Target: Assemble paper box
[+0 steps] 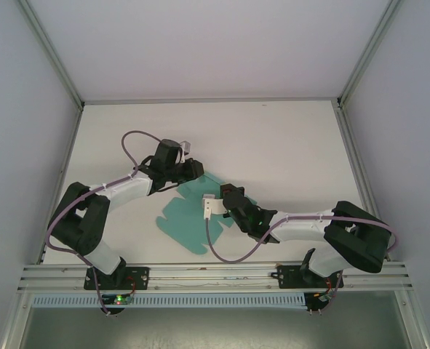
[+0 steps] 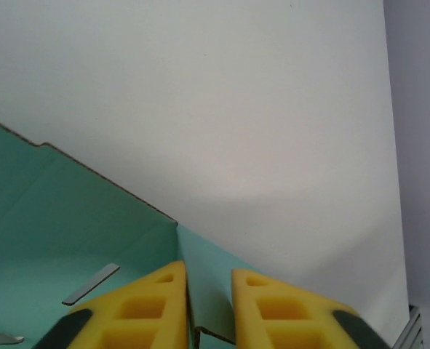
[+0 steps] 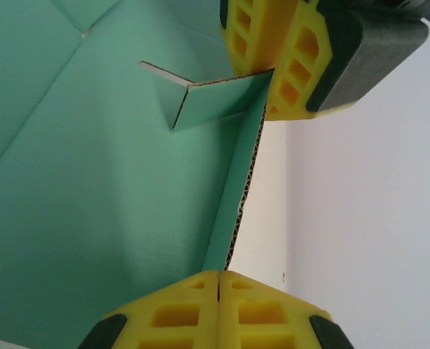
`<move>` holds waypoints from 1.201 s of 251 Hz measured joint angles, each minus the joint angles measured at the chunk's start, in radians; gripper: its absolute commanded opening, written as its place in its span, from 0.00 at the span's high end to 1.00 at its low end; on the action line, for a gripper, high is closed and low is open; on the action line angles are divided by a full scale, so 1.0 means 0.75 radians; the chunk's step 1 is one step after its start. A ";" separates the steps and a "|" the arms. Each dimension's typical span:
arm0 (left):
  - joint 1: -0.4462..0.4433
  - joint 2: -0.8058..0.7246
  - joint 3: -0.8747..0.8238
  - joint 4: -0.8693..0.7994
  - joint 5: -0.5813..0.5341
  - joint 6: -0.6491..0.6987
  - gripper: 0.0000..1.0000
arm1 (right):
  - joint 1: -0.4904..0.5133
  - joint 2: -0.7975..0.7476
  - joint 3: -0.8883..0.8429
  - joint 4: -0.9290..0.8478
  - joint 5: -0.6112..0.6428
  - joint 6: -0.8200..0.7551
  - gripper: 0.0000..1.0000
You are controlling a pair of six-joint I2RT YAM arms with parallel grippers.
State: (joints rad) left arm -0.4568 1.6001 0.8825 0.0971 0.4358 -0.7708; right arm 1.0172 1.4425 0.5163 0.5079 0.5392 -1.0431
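The paper box (image 1: 180, 218) is a teal die-cut card sheet lying mid-table between the two arms. My left gripper (image 1: 192, 168) is at its far edge. In the left wrist view the yellow fingers (image 2: 153, 305) are drawn in around an upright flap of the paper box (image 2: 207, 287), which spans the narrow gap of my left gripper (image 2: 210, 275). My right gripper (image 1: 228, 198) is at the sheet's right side. Its jaws (image 3: 218, 275) are nearly shut, with the thin card between them at the lower end of a raised wall (image 3: 247, 174). My left gripper (image 3: 273, 69) pinches that wall's far corner beside a folded tab (image 3: 204, 102).
The white table (image 1: 273, 145) runs out beyond the sheet, bounded by grey walls and aluminium rails (image 1: 200, 273) along the near edge. Purple cables (image 1: 138, 138) loop off both arms. A small white part (image 1: 211, 206) sits on the right wrist above the sheet.
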 measured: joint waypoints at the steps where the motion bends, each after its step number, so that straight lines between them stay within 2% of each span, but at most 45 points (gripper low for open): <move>1: 0.000 0.000 0.000 0.001 0.000 -0.001 0.86 | 0.000 0.000 -0.001 0.000 0.000 0.000 1.00; 32: -0.002 -0.020 -0.003 -0.005 -0.027 -0.003 0.93 | 0.000 0.000 -0.002 0.017 0.003 0.000 1.00; 71: -0.019 -0.102 -0.003 -0.077 -0.097 0.034 0.93 | 0.000 -0.030 0.001 0.003 -0.004 0.036 0.85; 126: -0.028 -0.159 -0.003 -0.117 -0.134 0.105 0.94 | -0.032 -0.074 0.049 -0.117 -0.019 0.086 0.73; 138: -0.028 -0.159 -0.003 -0.120 -0.135 0.115 0.95 | -0.039 -0.074 0.061 -0.134 -0.024 0.096 0.67; 188: -0.028 -0.159 -0.008 -0.120 -0.143 0.133 0.95 | -0.058 -0.050 0.086 -0.140 -0.011 0.102 0.66; 216: -0.028 -0.159 -0.010 -0.121 -0.151 0.140 0.95 | -0.078 -0.020 0.106 -0.152 0.003 0.107 0.61; 245: -0.028 -0.159 -0.011 -0.121 -0.143 0.148 0.95 | -0.119 -0.007 0.106 -0.197 0.018 0.133 0.67; 261: -0.032 -0.159 -0.011 -0.121 -0.143 0.151 0.95 | -0.121 -0.007 0.106 -0.206 0.017 0.144 0.81; 280: -0.034 -0.159 -0.011 -0.121 -0.143 0.151 0.94 | -0.121 -0.007 0.106 -0.220 0.015 0.168 0.91; 291: -0.034 -0.159 -0.011 -0.121 -0.144 0.152 0.87 | -0.121 -0.007 0.106 -0.217 0.015 0.181 1.00; 301: -0.034 -0.159 -0.011 -0.125 -0.144 0.158 0.78 | -0.121 -0.007 0.106 -0.215 0.017 0.175 1.00</move>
State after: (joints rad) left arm -0.4824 1.4811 0.8742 0.0036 0.3275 -0.6525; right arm 0.9268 1.4376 0.5961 0.3470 0.5522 -0.9119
